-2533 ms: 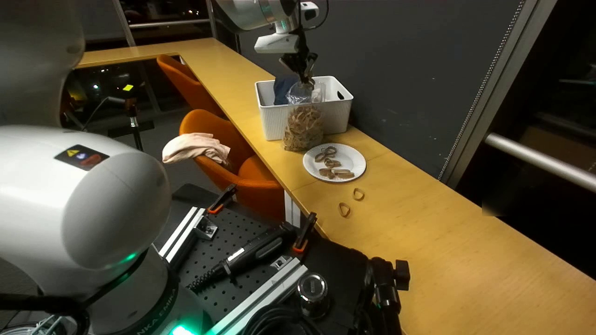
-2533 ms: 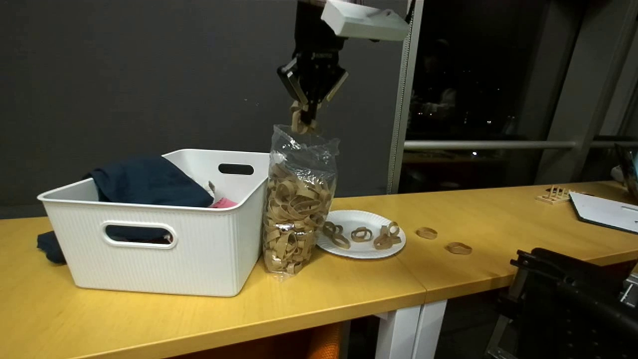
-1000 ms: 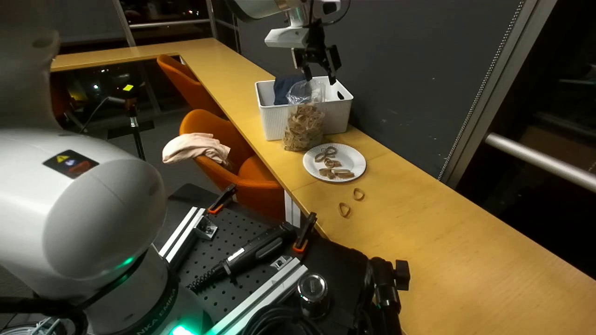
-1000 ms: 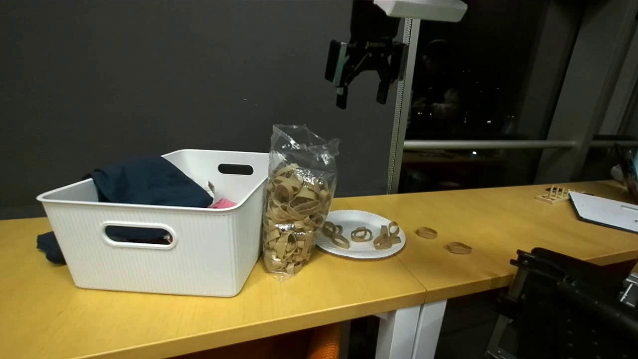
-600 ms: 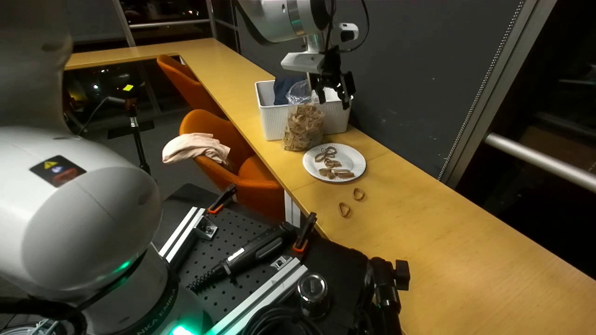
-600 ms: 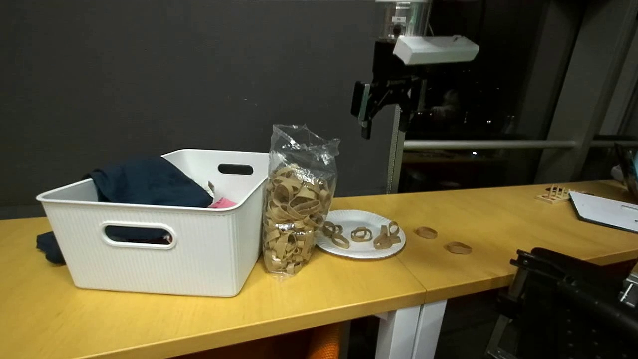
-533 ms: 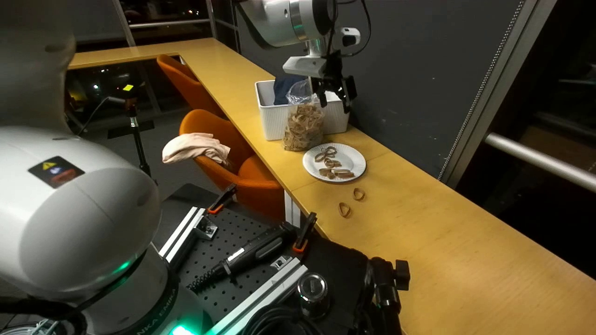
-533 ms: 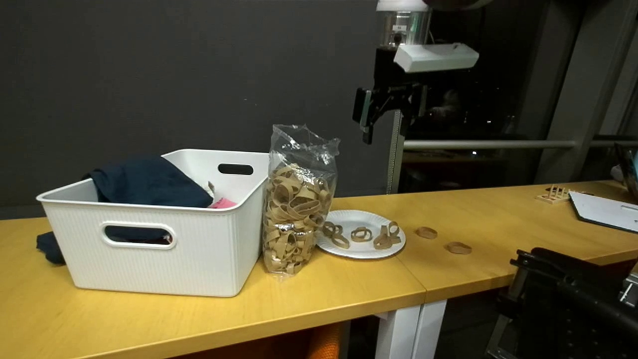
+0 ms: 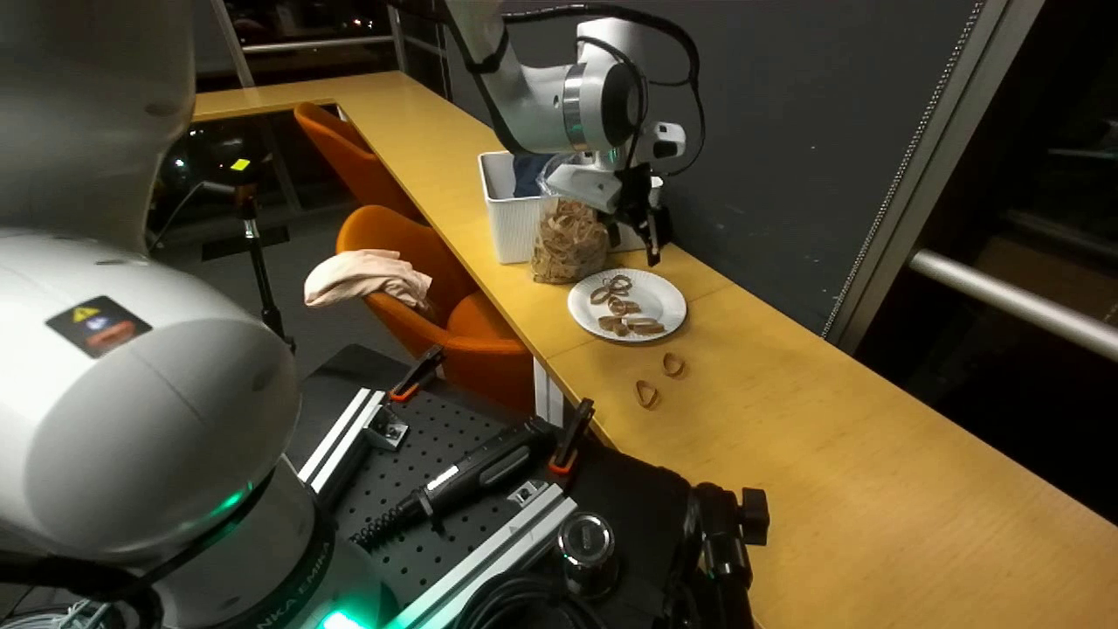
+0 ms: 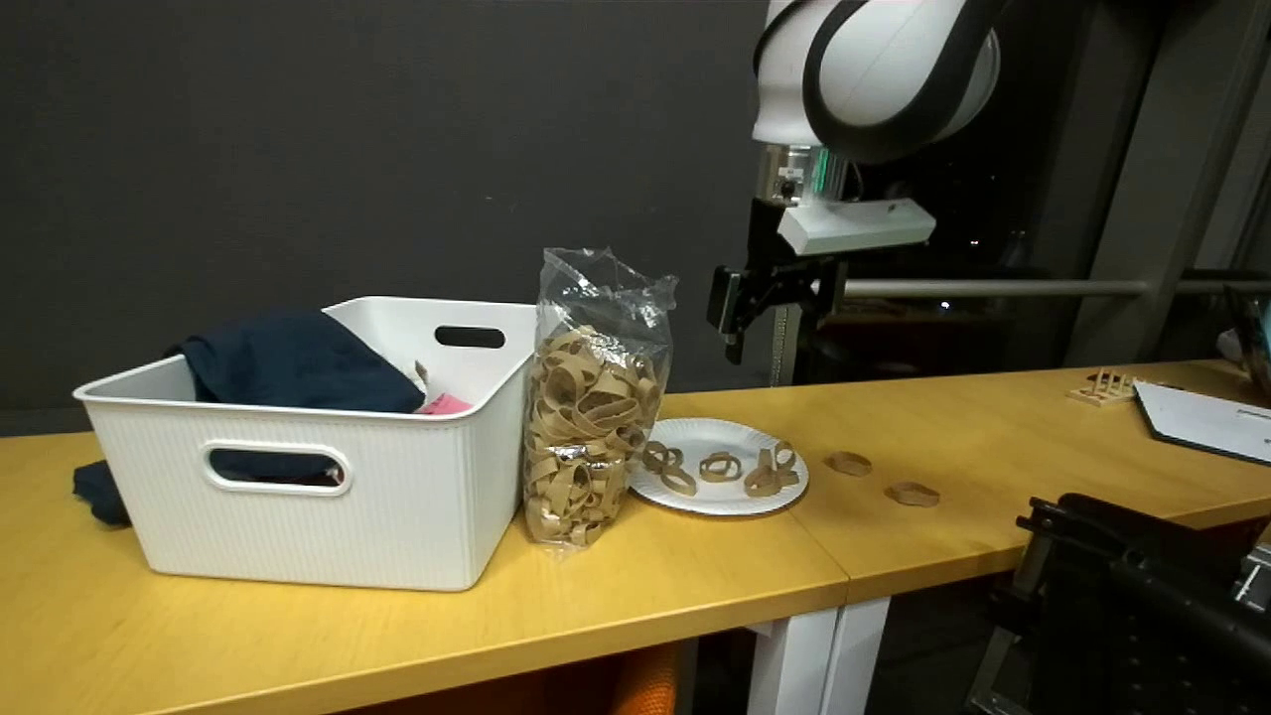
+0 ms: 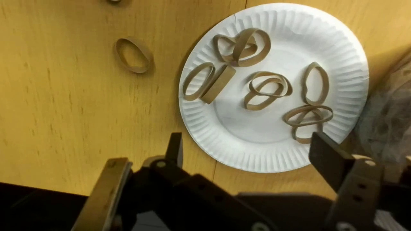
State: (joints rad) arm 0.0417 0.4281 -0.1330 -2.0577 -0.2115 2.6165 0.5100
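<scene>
Spread wide and holding nothing, the gripper [image 11: 247,146] has been shifted from over the clear bag [image 10: 594,427], its grip released, and lowered toward the paper plate [image 11: 253,128], where rubber bands [image 11: 219,84] are brought nearer. Movement is bounded by the bag and the dark wall [image 10: 397,149], with more room left along the table [image 10: 993,422] toward two loose bands [image 10: 914,500].

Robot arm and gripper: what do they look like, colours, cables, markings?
The arm is white with rounded segments, a silver ring and a looping black cable. A dark label bears a yellow triangle; visible lettering reads "NKA EMIKA". The gripper is mostly black and angular, with flat pads.
</scene>
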